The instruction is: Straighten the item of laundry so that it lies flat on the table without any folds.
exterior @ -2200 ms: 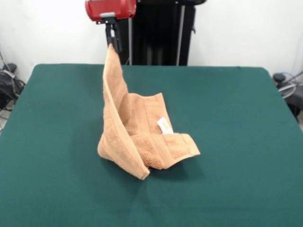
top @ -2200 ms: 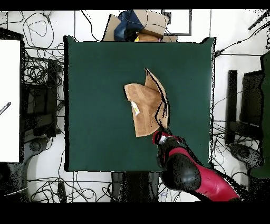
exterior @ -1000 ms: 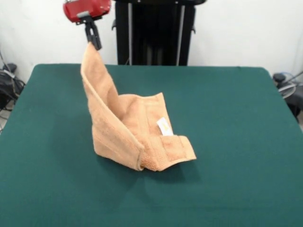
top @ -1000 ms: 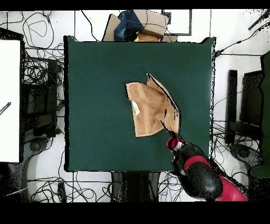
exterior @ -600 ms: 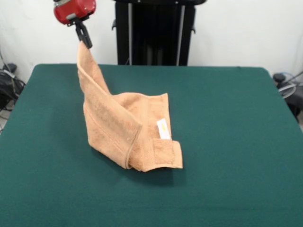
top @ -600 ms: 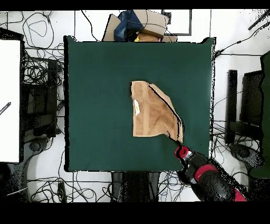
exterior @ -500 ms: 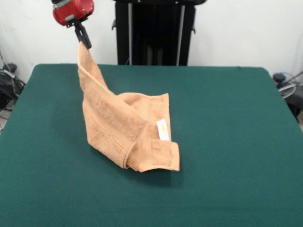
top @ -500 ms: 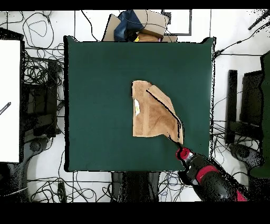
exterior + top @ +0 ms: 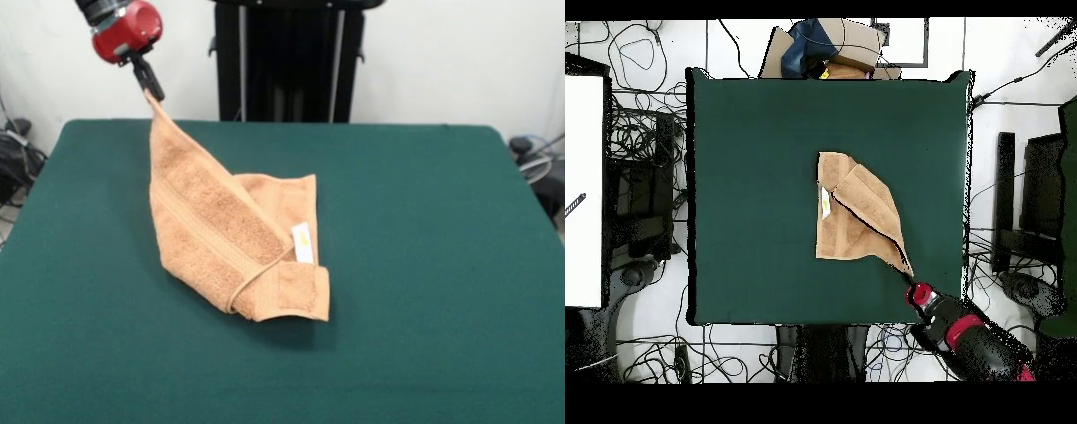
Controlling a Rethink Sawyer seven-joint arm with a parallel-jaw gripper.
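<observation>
The item of laundry (image 9: 225,238), a light orange-tan terry towel with a white label, lies folded near the middle of the dark green table (image 9: 441,265). One corner of it is lifted high toward the table's far left, stretched taut. My gripper (image 9: 152,88) is shut on that corner, under the red wrist. Seen from overhead, the towel (image 9: 855,210) runs in a narrowing strip to the gripper (image 9: 912,278) near the table's (image 9: 755,150) lower right edge. The towel's lower end stays doubled over on the felt.
A black pedestal column (image 9: 287,57) stands behind the table. Cables and dark equipment (image 9: 640,160) lie on the floor around it. Boxes and a blue object (image 9: 827,48) sit beyond the table's top edge in the overhead view.
The gripper has carried the held corner further out toward the table's edge. The towel has stretched into a longer, flatter strip, and its loose flap has settled closer to the felt.
</observation>
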